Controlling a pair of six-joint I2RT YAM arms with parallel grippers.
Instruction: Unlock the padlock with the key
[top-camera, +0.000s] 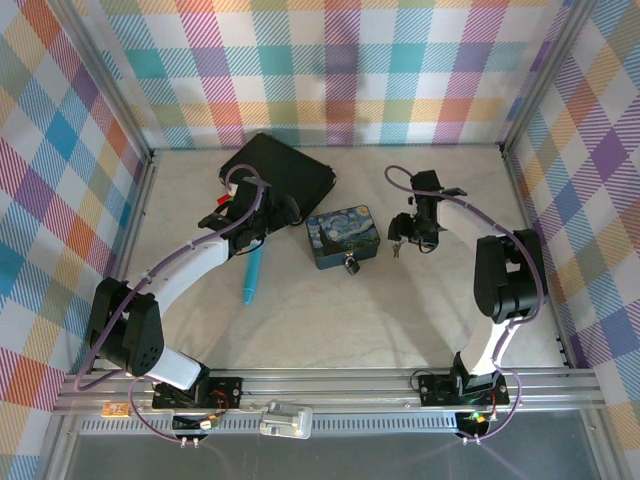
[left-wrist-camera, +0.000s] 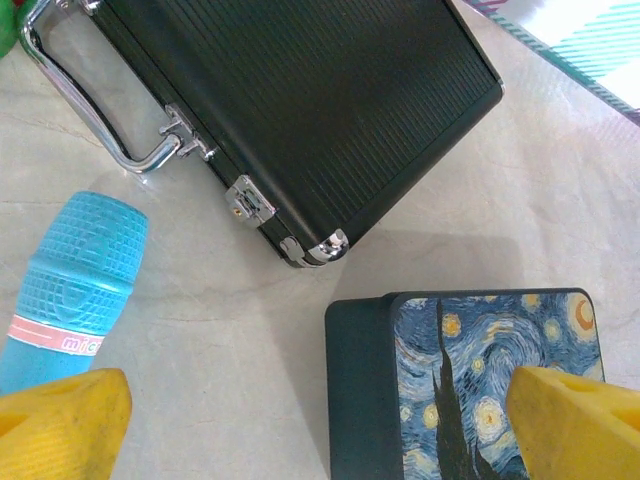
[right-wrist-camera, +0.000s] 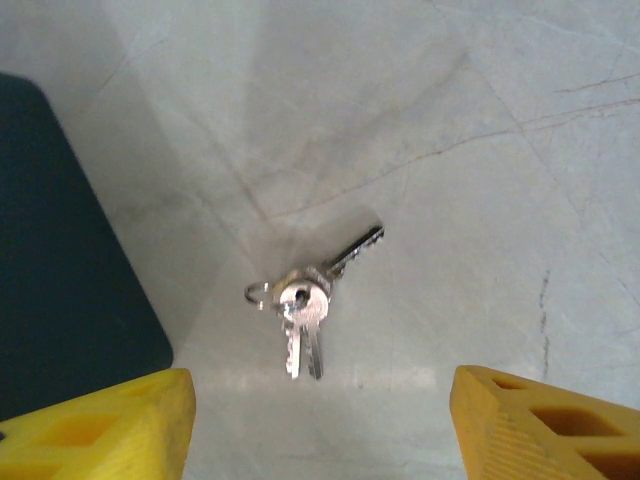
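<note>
Several keys on one small ring, likely light, stiff and slippery, lie flat just beside the painted tin under the open, empty right gripper, best pinched at the heads.

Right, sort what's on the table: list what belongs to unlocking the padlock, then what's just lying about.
For the job:
- padlock, at the tin's near side
- key, on a small bunch, not held

Lying about:
- starry-night tin
- black case
- light-blue stick
</note>
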